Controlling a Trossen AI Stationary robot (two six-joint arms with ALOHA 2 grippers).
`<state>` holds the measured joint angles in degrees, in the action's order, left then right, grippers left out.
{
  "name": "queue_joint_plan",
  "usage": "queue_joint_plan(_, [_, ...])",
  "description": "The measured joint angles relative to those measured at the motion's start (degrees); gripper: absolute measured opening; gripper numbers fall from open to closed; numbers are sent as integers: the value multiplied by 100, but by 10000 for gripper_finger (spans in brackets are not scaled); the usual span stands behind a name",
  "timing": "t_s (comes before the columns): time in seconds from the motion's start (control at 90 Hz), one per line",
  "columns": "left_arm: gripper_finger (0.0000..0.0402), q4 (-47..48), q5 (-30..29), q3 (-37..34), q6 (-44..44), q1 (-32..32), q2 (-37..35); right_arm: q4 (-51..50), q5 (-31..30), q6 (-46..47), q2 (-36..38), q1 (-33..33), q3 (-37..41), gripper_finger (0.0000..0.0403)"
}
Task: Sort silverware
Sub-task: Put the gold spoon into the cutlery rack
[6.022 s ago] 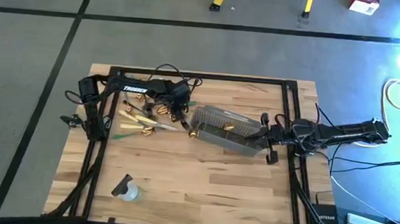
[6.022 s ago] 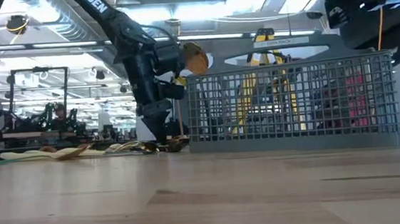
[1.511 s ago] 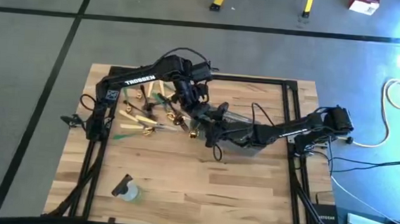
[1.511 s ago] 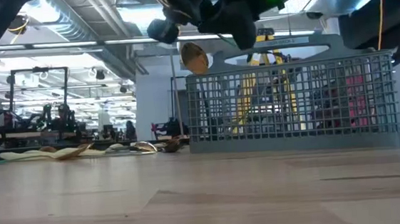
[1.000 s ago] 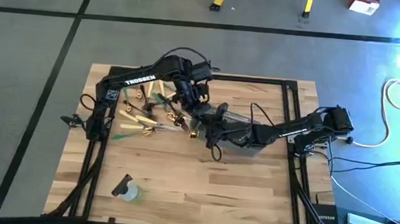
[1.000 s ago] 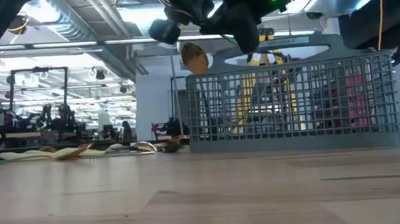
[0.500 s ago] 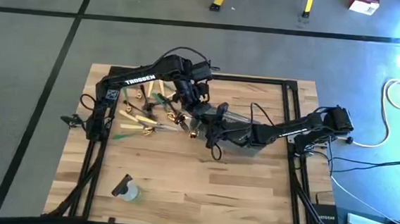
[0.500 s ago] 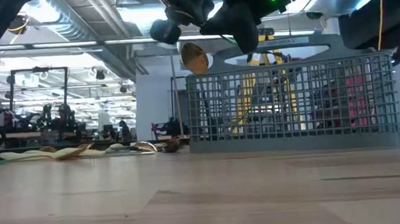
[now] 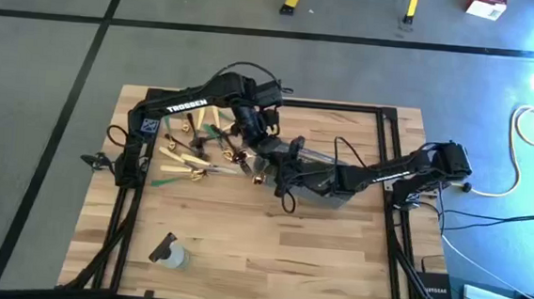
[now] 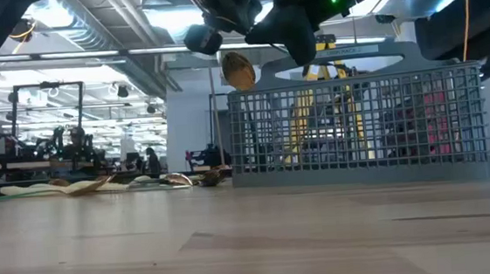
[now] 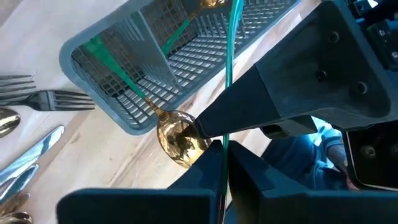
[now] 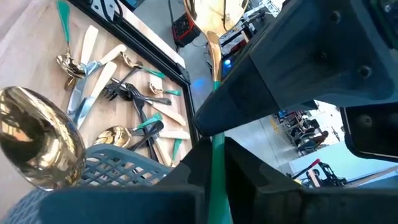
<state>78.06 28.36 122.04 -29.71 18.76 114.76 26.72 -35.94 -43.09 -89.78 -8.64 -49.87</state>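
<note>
Overhead | left claw [image 9: 264, 158] and right claw [image 9: 283, 163] pinch green utensil [image 11: 227, 74] | tips hidden.

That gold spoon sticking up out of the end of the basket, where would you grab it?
Probably at the thin neck just under the bowl, coming from above. The gold spoon stands handle-down inside the end of the grey mesh basket, so only its bowl end clears the rim. The rounded bowl would likely slip; the narrow neck suits a pinch, then a straight lift.
</note>
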Motion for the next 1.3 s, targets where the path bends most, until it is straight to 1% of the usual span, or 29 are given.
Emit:
queue_joint_plan(0.378, [8,52,117,0,147,2,0,11,11,-2,0,-7,0,11])
queue_joint_plan(0.467, [31,85,114,0,171,4,0,11,16,-2,0,-13,0,10])
queue_joint_plan(0.667, [108,125,18,0,200,17,0,20,55,-4,0,-20,0,1])
queue_joint_plan(0.8, [138,111,32,0,255,23,0,20,53,-4,0,-20,0,1])
queue_joint_plan(0.933, [157,86,63,0,255,78,0,17,32,-4,0,-17,0,0])
queue_joint_plan(1.089, [167,23,72,0,296,230,0,-22,-7,8,0,-11,0,0])
queue_joint_plan(1.189, [172,4,-68,0,394,403,0,-126,116,139,0,-18,0,0])
queue_joint_plan(1.3, [177,-27,-76,0,536,601,-5,-197,155,382,0,-21,0,0])
